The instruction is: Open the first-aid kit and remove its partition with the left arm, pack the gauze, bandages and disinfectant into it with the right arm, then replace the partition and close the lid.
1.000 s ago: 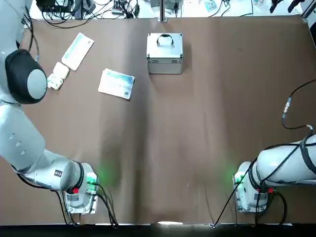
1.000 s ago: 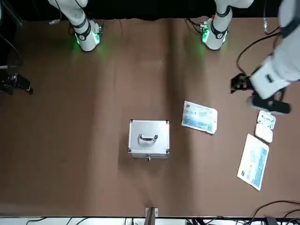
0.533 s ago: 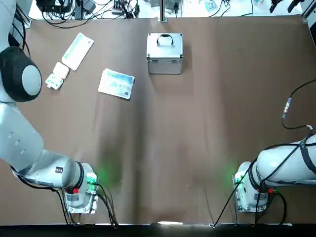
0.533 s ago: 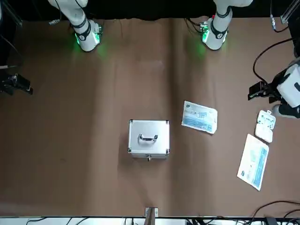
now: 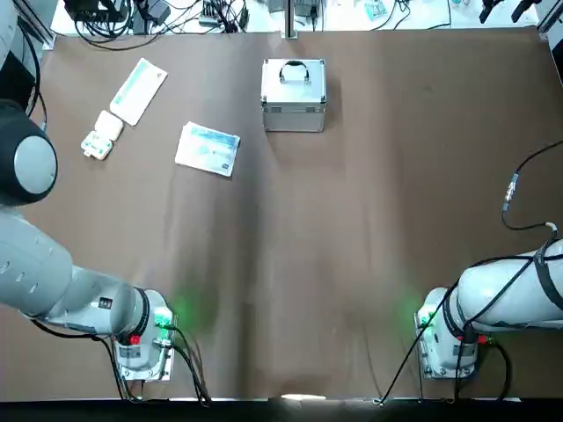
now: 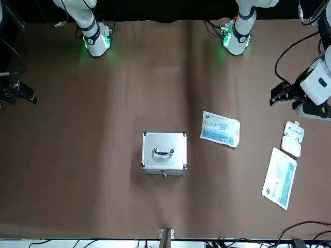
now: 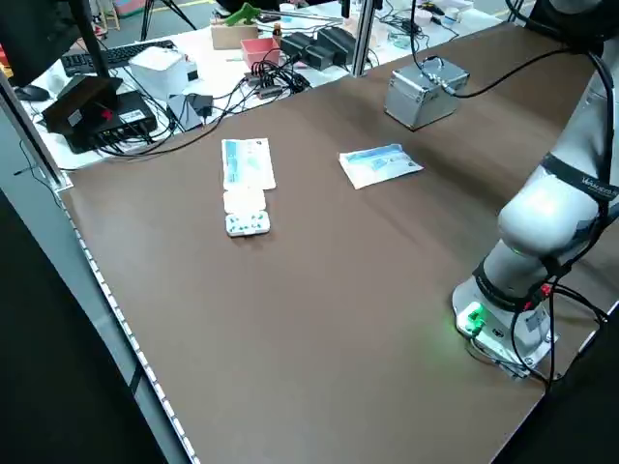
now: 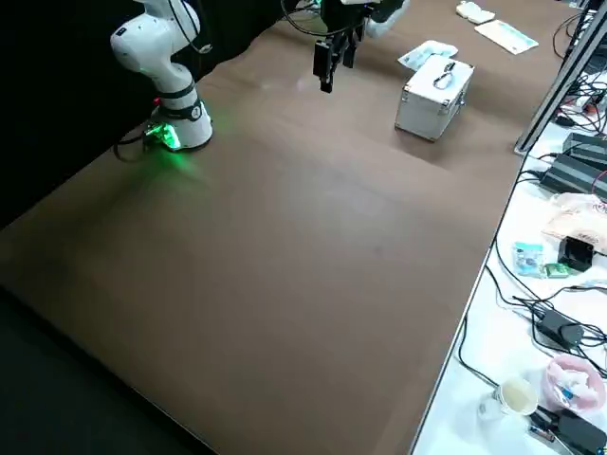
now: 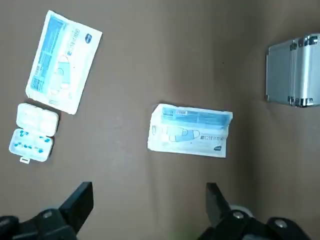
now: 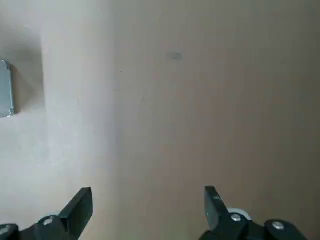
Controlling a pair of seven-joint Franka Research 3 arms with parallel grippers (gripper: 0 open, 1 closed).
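1. Your first-aid kit sits shut at the far-centre of the table, lid down with its folding handle lying flat on top.
2. You can't see the partition or the disinfectant anywhere in these views.
3. Your left gripper hangs above the table's L edge, near the supplies but touching none; fingers wide apart, nothing between them.
4. Your left arm rises from its base at the near-L corner and leans out over that edge.
5. Right gripper hovers high over bare cloth, well apart from the kit; fingers apart, empty. Right arm base is at the near-R corner.
6. L of the kit you have a white-and-blue packet lying flat, near but not touching the case.
7. Further L: a long slim packet, and just beside its near end a small pale open pill case. The two look close or touching; can't tell which.
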